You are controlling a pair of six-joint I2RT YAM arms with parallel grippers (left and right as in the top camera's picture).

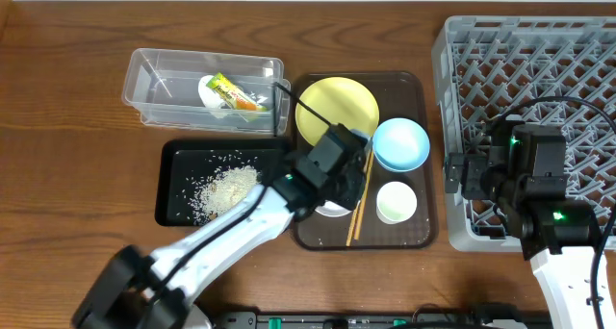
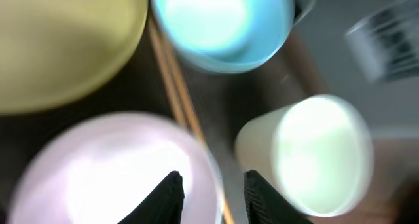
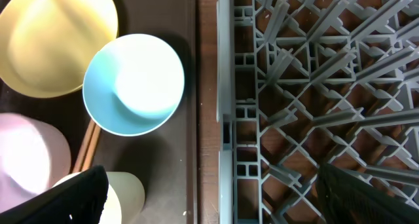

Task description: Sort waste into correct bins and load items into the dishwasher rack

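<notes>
White bowl (image 2: 111,171) sits on the robot-side left part of the brown tray (image 1: 409,93), mostly hidden under the left tool (image 2: 213,185) in the overhead view. The left tool's fingers are parted above the bowl's right rim, with a gap showing between them, so it is open and not clamped; the wrist view is blurred. Chopsticks (image 1: 358,206) lie just right of the bowl, running between it and the cup (image 1: 397,202), which stands upright at the tray's robot-side right. Plate (image 1: 337,111) is at the far left of the tray, with the blue bowl (image 1: 400,143) just beside it on the right. Black tray (image 1: 178,170) sits right against the brown tray's left side and has the scraps (image 1: 226,187) piled in its right half. Tub (image 1: 154,79) is just behind the black tray, with the wrapper (image 1: 231,93) inside, right of centre. Rack (image 1: 539,69) stands on the counter (image 1: 77,127) just right of the brown tray. Right tool (image 3: 222,198) hangs over the rack's left edge with its jaws spread wide and nothing between them.
</notes>
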